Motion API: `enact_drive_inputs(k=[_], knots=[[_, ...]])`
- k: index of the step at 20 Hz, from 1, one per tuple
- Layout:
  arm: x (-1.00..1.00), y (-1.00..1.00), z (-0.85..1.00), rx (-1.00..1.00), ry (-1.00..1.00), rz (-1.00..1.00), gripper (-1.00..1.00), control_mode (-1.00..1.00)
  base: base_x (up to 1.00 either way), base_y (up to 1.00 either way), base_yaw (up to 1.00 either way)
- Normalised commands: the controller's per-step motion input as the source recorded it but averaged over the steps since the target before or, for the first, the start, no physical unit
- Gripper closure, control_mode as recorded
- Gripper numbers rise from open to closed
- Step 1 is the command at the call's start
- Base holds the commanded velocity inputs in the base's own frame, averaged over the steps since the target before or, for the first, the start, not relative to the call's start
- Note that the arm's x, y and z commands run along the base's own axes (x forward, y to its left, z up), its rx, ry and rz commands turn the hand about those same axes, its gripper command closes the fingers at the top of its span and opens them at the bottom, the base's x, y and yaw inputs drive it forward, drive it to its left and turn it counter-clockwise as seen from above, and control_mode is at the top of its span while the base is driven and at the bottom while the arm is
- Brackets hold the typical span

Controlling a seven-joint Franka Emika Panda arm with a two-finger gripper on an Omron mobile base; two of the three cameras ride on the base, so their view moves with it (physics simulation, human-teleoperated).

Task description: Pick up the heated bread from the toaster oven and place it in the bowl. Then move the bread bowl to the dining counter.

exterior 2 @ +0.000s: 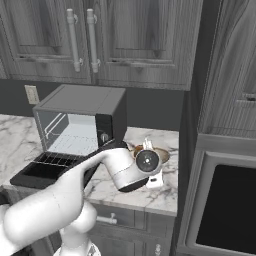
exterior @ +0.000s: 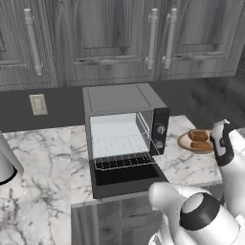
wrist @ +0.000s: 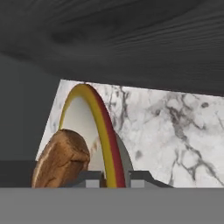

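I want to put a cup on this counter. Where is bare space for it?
Bare marble lies left of the toaster oven, and in front of the bowl toward the counter edge. It is crowded at the bowl, where the gripper has its jaws shut on the rim beside the bread.

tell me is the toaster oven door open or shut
Open. The toaster oven has its dark glass door folded down flat toward the counter edge, showing the white interior and the bare wire rack.

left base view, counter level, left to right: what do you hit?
wall outlet → toaster oven, door down, rack bare → bowl holding two bread pieces → the arm's wrist over the bowl's right edge
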Motion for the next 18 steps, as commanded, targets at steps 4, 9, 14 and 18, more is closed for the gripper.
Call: enact_drive_inputs(k=[4, 9, 14, 18], knots=[[-0.39, 0.46, 1.00, -0.01, 0.00, -0.18, 1.00, -1.00, 0.00, 0.00, 0.00], [-0.70, 0.27, 1.00, 0.00, -0.04, -0.09, 1.00, -1.00, 0.00, 0.00, 0.00], [-0.66, 0.08, 0.90, 0.00, -0.25, 0.00, 1.00, -1.00, 0.00, 0.00, 0.00], [-0.33, 0.05, 0.62, -0.01, -0.32, 0.00, 1.00, -1.00, 0.00, 0.00, 0.00]])
